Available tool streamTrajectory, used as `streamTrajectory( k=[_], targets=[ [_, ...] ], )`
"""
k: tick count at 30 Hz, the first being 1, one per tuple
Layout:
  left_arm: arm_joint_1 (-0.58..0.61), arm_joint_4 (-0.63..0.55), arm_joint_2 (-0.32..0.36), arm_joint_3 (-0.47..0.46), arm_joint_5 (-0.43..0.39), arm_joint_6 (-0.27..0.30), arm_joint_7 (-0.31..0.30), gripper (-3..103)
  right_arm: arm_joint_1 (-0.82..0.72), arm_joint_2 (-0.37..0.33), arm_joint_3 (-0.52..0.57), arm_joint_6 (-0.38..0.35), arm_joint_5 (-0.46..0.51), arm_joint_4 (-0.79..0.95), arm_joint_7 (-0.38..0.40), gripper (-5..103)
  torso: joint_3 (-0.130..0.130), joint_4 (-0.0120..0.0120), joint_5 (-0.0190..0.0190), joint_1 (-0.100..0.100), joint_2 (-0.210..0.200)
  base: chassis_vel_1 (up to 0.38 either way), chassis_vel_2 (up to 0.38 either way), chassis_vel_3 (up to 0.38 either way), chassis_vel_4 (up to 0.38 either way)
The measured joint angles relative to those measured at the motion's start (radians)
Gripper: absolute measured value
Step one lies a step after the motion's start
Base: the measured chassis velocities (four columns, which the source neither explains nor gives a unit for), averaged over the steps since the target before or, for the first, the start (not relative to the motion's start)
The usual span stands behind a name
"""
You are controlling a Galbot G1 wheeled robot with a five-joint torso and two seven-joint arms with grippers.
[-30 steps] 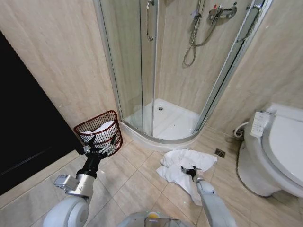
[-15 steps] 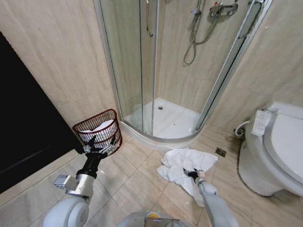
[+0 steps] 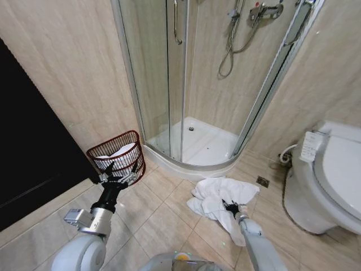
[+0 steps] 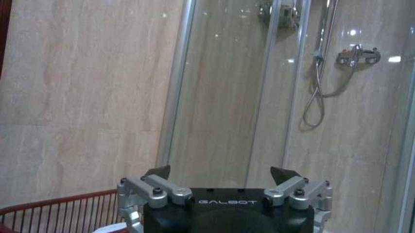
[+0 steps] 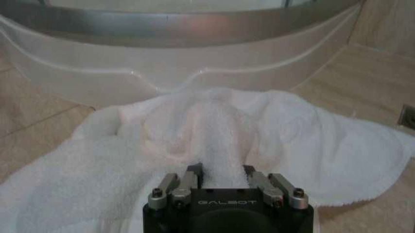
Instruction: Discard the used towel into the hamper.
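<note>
Gripping step: right end effector (image 5: pixel 220 177) pinched on towel (image 5: pixel 259 131) fold, floor by shower. Left end effector (image 4: pixel 220 177) open, empty, near hamper (image 3: pixel 117 153). Next, prob.: lift w/o slip, carry to hamper.

Right gripper (image 3: pixel 230 207) down on the crumpled towel (image 3: pixel 217 200).

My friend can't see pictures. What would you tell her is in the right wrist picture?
The right gripper pinches a raised fold of the white towel lying crumpled on the tan floor tiles. Just beyond the towel runs the curved white base of the shower.
</note>
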Motion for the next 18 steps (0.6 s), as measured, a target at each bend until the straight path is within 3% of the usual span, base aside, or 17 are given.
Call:
streamTrajectory(
  k=[7, 9, 10, 13, 18],
  targets=[
    [0.000, 0.000, 0.000, 0.000, 0.000, 0.000, 0.000, 100, -0.070, 0.014, 0.035, 0.004, -0.011, 0.147, 0.015, 19, 0.001, 0.0001, -0.0001, 0.001, 0.002, 0.000, 0.000, 0.000, 0.000],
    [0.000, 0.000, 0.000, 0.000, 0.000, 0.000, 0.000, 100, -0.102, 0.014, 0.044, 0.004, -0.008, 0.210, 0.022, 19, 0.001, 0.0000, -0.0001, 0.001, 0.002, 0.000, 0.000, 0.000, 0.000],
    [0.000, 0.000, 0.000, 0.000, 0.000, 0.000, 0.000, 100, -0.115, 0.014, 0.047, 0.004, -0.005, 0.234, 0.024, 11, 0.001, 0.0000, -0.0002, 0.001, 0.002, 0.000, 0.000, 0.000, 0.000],
    [0.000, 0.000, 0.000, 0.000, 0.000, 0.000, 0.000, 100, -0.179, 0.021, 0.066, 0.003, 0.014, 0.353, 0.039, 4, 0.002, -0.0001, 0.0000, 0.001, 0.003, 0.000, 0.000, 0.000, 0.000],
    [0.000, 0.000, 0.000, 0.000, 0.000, 0.000, 0.000, 100, -0.282, 0.026, 0.089, 0.004, 0.046, 0.512, 0.045, 2, 0.002, -0.0001, -0.0001, 0.001, 0.003, 0.000, 0.000, 0.000, 0.000]
  ],
)
